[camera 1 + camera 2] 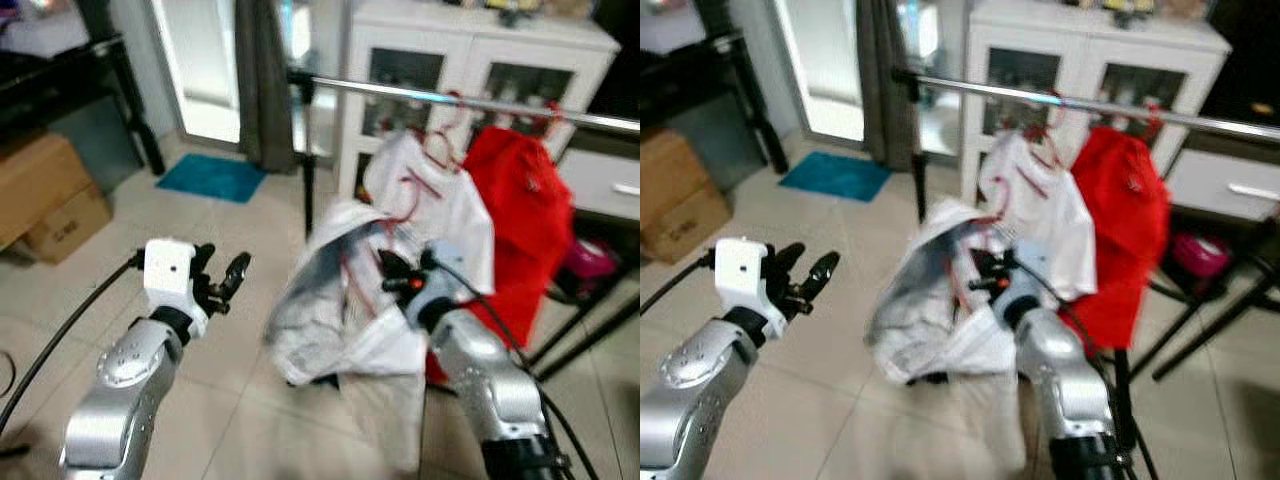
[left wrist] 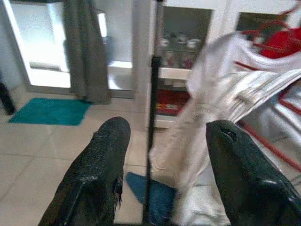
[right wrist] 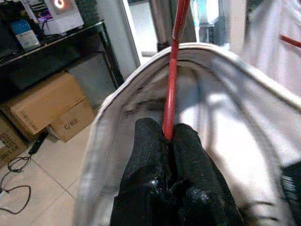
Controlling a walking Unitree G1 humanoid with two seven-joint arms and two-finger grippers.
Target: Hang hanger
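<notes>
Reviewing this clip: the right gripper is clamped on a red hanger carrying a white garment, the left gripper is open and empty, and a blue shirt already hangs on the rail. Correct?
Not quite: the shirt on the rail is red, as the left eye view shows. The right gripper does clamp the red hanger with the white garment; the left gripper is open, empty.

silver arms, black fingers, black cables

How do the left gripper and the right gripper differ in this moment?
The left gripper is open and holds nothing, while the right gripper is shut on a red hanger. The left gripper is raised over the bare floor, apart from the clothes, while the right gripper is among the white garment that it carries, below the rail. Both have two black fingers.
</notes>
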